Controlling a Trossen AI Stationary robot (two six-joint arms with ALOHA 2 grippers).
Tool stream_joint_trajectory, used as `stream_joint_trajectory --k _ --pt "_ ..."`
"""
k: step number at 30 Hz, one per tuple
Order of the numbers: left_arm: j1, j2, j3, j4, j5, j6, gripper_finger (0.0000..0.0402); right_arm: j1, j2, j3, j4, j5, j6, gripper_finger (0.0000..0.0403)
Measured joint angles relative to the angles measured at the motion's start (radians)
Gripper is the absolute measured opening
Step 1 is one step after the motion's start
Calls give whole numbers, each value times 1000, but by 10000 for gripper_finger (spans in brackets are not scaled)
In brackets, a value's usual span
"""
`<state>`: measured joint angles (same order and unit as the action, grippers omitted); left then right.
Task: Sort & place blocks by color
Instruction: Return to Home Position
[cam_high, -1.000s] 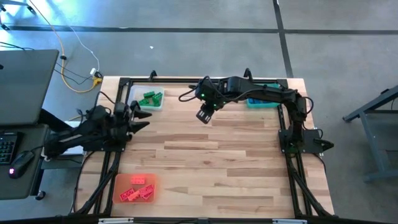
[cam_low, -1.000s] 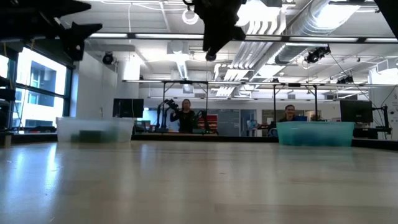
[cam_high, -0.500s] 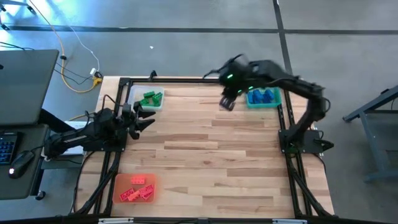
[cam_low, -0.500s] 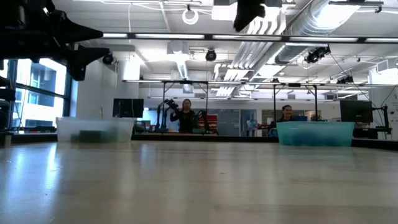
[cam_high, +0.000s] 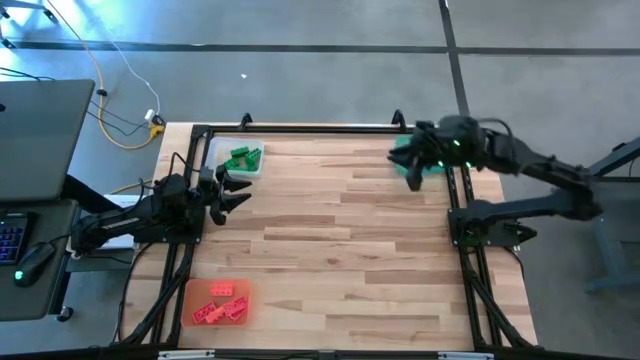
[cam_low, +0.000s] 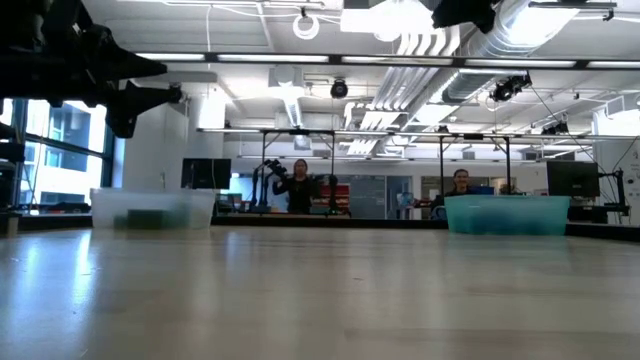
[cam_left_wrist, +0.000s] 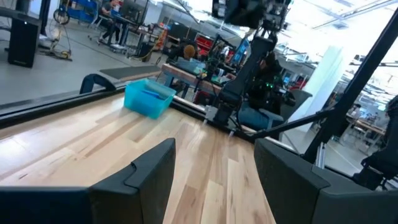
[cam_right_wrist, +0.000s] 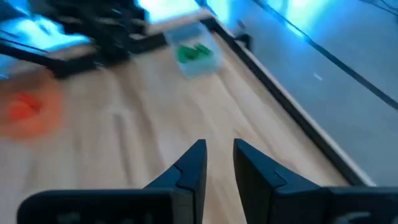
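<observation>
Your right gripper (cam_right_wrist: 219, 144) has swung back over blue tray (cam_low: 507, 215), fingers narrowly parted, empty; left gripper (cam_left_wrist: 214, 146) waits spread wide near green blocks (cam_high: 243, 157).

Right tool (cam_high: 412, 179) has swung from mid-table to the right edge — seemingly over the blue bin (cam_low: 505, 215)

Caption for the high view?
Green blocks, red blocks sorted apart; left gripper hovers near the green, right gripper by teal tray.

The left gripper (cam_low: 168, 82) hangs high above a table (cam_low: 320, 300) bearing a clear bin (cam_low: 150, 208) and a teal bin (cam_low: 508, 215).
</observation>
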<state>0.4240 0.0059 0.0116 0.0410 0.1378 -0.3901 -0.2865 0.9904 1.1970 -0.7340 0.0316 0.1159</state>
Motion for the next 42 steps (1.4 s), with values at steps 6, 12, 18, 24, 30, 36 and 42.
stream_joint_trajectory --k 6,12,18,24,30,36,42 --pt "0 0 0 0 -1 11 209 -1 -241 -301 205 -56 16 67" --pt "0 0 0 0 0 137 209 -1 -437 -531 329 -73 53 67" --pt "0 0 0 0 -1 268 209 -1 -614 -722 411 -121 102 67" --pt "0 0 0 0 -1 263 209 -1 -753 -865 456 -200 158 67" --pt "0 0 0 0 -3 263 209 -1 -852 -978 507 -273 195 67" --pt "0 0 0 0 -3 263 209 -1 -914 -1090 598 -288 243 67" --pt "0 0 0 0 -3 263 209 -1 -927 -1156 706 -307 279 67"
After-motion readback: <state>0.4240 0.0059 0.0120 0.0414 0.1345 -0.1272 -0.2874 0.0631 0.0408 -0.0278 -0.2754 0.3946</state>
